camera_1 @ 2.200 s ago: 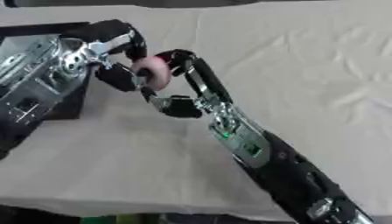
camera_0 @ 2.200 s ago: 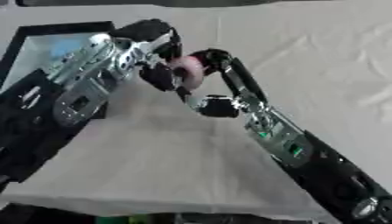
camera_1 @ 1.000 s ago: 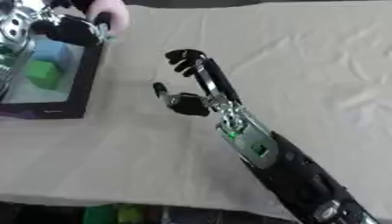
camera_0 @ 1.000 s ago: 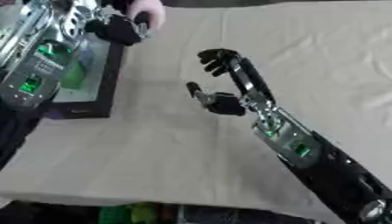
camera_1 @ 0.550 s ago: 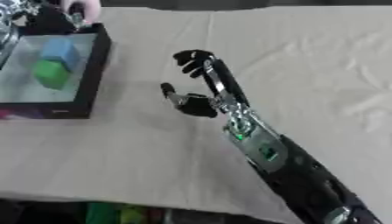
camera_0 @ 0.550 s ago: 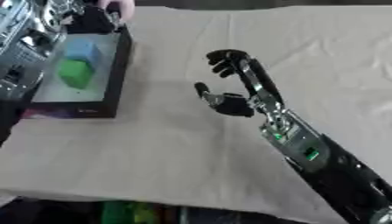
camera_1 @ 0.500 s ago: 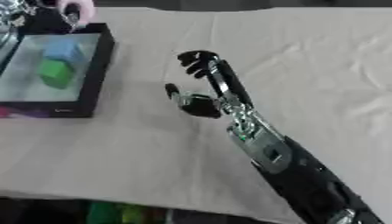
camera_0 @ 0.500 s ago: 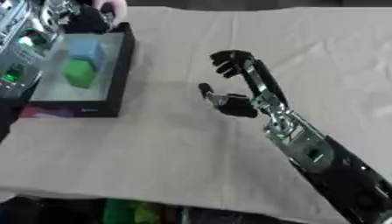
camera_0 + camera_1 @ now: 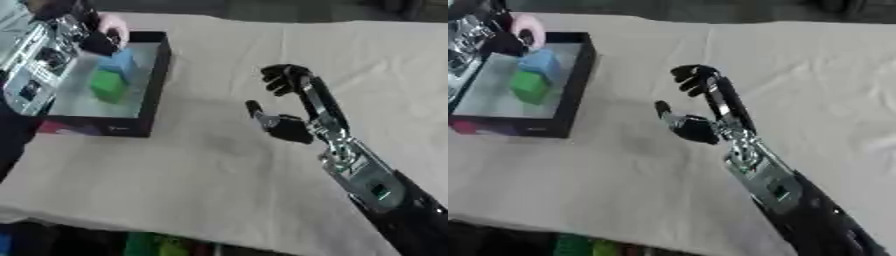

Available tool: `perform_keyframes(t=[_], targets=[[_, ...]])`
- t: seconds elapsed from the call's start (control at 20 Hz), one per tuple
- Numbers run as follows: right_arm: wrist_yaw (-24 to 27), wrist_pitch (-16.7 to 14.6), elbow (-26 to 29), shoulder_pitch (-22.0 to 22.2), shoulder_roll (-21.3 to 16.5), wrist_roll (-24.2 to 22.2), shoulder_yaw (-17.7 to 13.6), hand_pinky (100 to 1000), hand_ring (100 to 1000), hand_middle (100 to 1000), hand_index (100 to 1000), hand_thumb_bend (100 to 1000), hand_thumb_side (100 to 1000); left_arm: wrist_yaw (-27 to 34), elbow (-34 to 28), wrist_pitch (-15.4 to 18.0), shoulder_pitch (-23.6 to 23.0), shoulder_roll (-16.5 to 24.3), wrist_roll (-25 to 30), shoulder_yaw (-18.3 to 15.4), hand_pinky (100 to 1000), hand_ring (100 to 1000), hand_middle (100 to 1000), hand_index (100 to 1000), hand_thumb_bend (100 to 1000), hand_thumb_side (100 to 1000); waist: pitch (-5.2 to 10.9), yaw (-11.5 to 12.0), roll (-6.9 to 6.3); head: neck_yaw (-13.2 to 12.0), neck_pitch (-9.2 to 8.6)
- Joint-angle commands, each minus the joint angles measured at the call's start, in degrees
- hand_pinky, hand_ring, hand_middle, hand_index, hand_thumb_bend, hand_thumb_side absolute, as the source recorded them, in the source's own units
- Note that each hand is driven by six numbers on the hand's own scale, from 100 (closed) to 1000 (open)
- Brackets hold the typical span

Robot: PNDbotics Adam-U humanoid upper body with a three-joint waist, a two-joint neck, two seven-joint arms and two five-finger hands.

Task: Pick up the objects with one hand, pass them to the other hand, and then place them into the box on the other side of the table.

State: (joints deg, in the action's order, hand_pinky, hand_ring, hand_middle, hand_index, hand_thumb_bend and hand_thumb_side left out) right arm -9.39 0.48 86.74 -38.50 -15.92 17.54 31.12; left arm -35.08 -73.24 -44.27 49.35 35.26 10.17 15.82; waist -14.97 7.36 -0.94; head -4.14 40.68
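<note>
Overhead, left hand (image 9: 87, 37) grips pink object (image 9: 114, 27) above box (image 9: 156, 85); no legible writing

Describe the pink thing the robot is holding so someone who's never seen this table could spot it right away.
Start at the black box on the left side of the cloth-covered table. Above its far edge, the robot's left hand is curled round a small, rounded pink object. It is the only pink thing, held above the box, while the blue block and green block lie inside.

Light was even and soft — faint shadow under my right hand (image 9: 289, 127); whole view looked blurred.
</note>
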Motion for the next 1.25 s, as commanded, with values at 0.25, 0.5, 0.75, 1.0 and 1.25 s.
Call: perform_keyframes(t=[0.25, 0.5, 0.75, 1.0, 1.25], targets=[[0.9, -0.03, 2.46, -1.04, -1.07, 1.08, -0.74, 642, 651, 633, 747, 337, 159, 0.78, 7.77, 1.28, 0.66, 0.26, -3.26, -1.8, 821, 819, 718, 851, 466, 489, 1.09, -0.12, -0.09, -0.33, -0.33], [1.13, 0.09, 2.85, -1.14, -1.39, 1.57, -1.14, 642, 650, 633, 747, 336, 159, 1.27, 8.16, 0.99, 0.22, 0.3, -2.6, -2.42, 823, 826, 728, 861, 579, 617, 1.12, -0.14, -0.1, -0.01, -0.06], [1.73, 0.2, 3.62, -1.07, -1.77, 1.93, -1.76, 640, 650, 633, 746, 314, 167, 3.8, 3.6, 3.12, 0.02, 0.4, -5.22, -4.83, 721, 777, 744, 821, 100, 576, 1.2, -0.19, -0.1, 0.36, 0.14], [4.84, 2.44, 5.41, -0.69, -3.19, 3.17, -4.33, 640, 668, 654, 755, 141, 271, 8.31, -3.76, 7.62, -0.14, -2.15, -9.75, -10.79, 669, 774, 753, 794, 100, 655, 1.31, -0.44, 0.22, 0.69, 0.5], [9.54, 7.07, 9.2, 0.26, -5.9, 2.23, -7.46, 638, 681, 670, 764, 138, 268, 13.06, -11.5, 12.37, -3.72, -5.82, -14.5, -13.21, 682, 775, 745, 802, 100, 671, 1.25, -0.98, 0.63, 0.93, 0.39]])
